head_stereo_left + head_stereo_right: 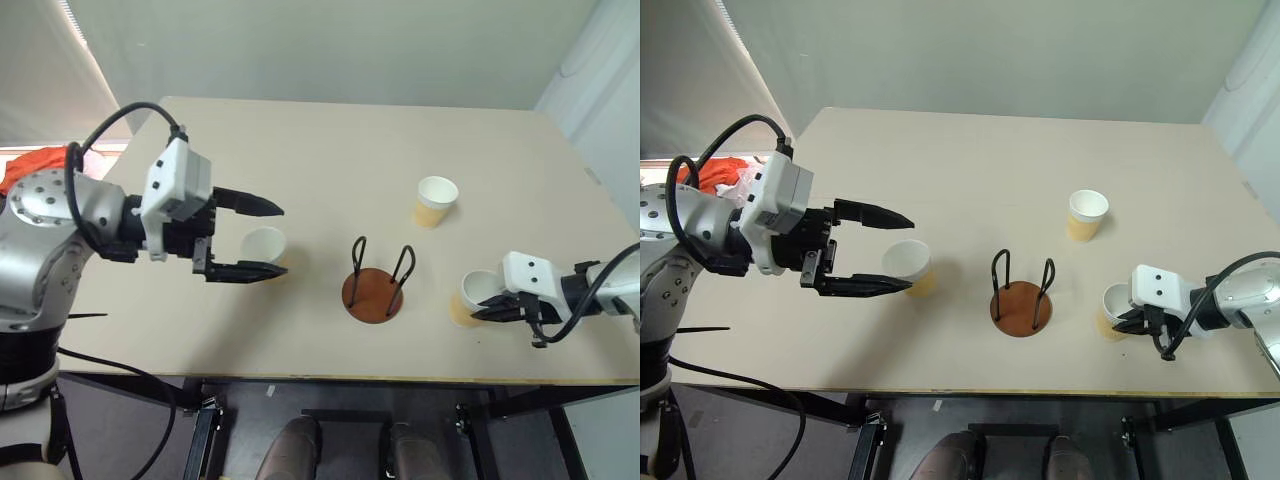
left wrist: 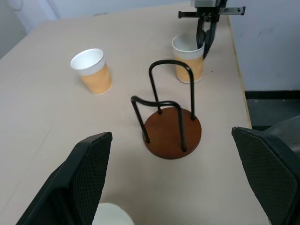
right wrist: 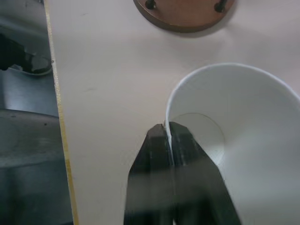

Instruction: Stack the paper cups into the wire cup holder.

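Beige table (image 1: 330,140), cornered at upper right of the left eye view, front edge running along the lower part of the frame; grey wall behind; an orange-red cloth (image 1: 30,165) off the table's edge at far left. Wire cup holder (image 1: 374,292): reddish-brown disc base with two upright black wire loops, standing empty at lower centre of the frame, near the front edge. Paper cup, far (image 1: 435,201): upright, upper right of the holder, apart from everything, bare tabletop all round it. Paper cup, left (image 1: 265,246): upright, left of the holder, partly screened by the left gripper (image 1: 262,238), whose two black fingers are spread wide, one above and one below the cup in the frame; whether they touch it cannot be told, and nothing is gripped. Paper cup, right (image 1: 470,295): just right of the holder, close to the front edge; the right gripper (image 3: 169,130) is closed on its rim, one finger inside the white wall and one outside, pinching the paper between them. Between this cup and the holder lies a narrow strip of bare table; nothing stands between them. Wide open surface in the upper half of the frame; little margin between holder, right cup and front edge.
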`<action>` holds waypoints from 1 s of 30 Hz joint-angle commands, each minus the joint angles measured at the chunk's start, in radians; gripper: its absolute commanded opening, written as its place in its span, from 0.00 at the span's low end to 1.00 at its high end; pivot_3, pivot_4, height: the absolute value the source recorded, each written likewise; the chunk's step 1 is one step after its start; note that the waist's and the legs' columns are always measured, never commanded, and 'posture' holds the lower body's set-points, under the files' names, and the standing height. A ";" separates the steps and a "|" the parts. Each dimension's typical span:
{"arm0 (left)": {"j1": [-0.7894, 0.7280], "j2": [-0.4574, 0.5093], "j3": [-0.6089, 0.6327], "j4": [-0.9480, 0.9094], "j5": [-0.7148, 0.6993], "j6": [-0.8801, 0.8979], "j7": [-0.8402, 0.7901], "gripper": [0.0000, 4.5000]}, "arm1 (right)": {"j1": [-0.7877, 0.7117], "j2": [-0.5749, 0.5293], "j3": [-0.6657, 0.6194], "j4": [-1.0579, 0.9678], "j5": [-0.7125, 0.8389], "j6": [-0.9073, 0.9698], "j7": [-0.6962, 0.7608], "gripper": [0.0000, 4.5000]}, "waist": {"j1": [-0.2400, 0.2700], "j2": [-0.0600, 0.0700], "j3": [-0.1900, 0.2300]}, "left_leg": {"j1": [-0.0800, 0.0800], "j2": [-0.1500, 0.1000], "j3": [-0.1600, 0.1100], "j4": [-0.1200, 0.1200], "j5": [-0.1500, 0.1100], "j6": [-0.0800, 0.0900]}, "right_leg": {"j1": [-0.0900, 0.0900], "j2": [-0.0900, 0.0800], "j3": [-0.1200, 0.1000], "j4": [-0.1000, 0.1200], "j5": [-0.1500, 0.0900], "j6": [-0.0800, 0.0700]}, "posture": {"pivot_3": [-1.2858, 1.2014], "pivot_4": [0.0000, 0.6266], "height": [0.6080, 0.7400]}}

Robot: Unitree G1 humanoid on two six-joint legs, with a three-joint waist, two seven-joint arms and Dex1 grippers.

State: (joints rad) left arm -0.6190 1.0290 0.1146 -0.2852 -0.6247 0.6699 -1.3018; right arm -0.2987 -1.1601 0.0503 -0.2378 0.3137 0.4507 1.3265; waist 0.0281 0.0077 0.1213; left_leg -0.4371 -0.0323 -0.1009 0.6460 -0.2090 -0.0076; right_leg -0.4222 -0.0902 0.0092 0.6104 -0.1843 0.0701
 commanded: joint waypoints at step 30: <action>0.159 0.027 0.224 -0.059 -0.114 0.002 0.151 1.00 | -0.814 0.264 0.387 0.244 0.083 -0.302 0.288 0.01 | -0.019 0.002 0.001 | 0.002 0.011 -0.002 -0.007 0.005 -0.007 | -0.011 0.005 -0.008 0.019 -0.009 -0.030 | 0.52 0.24 1.00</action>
State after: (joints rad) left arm -0.4589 1.0383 0.3027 -0.3198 -0.7275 0.6764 -1.1555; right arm -1.1082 -0.8950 0.4416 0.0177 0.3896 0.1709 1.6108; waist 0.0093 0.0098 0.1224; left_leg -0.4345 -0.0217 -0.1028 0.6385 -0.2036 -0.0150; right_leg -0.4333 -0.0852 0.0012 0.6297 -0.1933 0.0397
